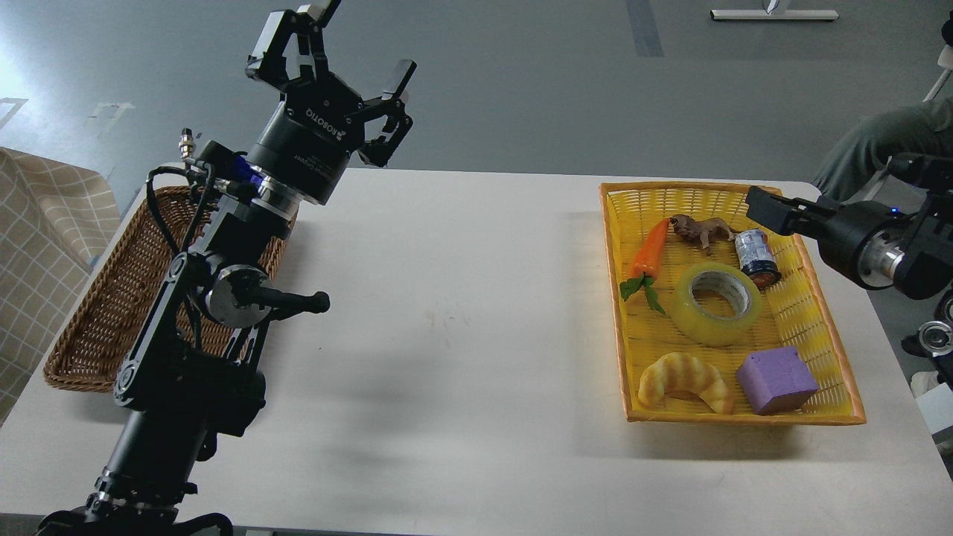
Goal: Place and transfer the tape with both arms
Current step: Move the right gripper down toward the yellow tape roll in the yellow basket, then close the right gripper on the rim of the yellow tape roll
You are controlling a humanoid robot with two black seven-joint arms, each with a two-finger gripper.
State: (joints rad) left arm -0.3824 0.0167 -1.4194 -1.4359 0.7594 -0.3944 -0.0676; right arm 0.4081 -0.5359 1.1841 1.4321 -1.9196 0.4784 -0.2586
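Observation:
The tape (716,321), a thick translucent yellow roll with a whitish core, lies flat in the middle of the yellow basket (744,417) on the right of the table. My left gripper (362,41) is open and empty, raised high above the table's far left, far from the tape. My right gripper (768,209) comes in from the right edge and hovers at the basket's far right rim, up and to the right of the tape. It looks like a dark block, and I cannot tell its fingers apart.
The yellow basket also holds a toy carrot (648,251), a brown animal figure (701,228), a small can (755,254), a striped croissant toy (683,380) and a purple block (776,379). A brown wicker basket (104,313) stands at the left, partly behind my left arm.

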